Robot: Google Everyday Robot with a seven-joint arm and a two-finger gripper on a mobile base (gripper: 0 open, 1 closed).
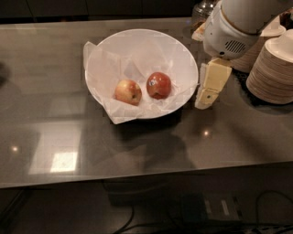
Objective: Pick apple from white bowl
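The deep-red apple [159, 85] with a small sticker lies right of centre in the wide white bowl [137, 35], which is lined with crinkled white paper. A paler yellow-and-red apple [127, 92] lies just left of it, close beside it. My gripper [204, 98], cream-coloured, hangs from the white arm just outside the bowl's right rim, level with the red apple and to its right. It holds nothing that I can see.
The bowl stands on a dark glossy counter [68, 114]. Stacks of beige paper bowls [274, 73] stand at the right edge, close behind the arm. A glass jar [201, 11] stands at the back. The counter's front edge runs along the lower part of the view.
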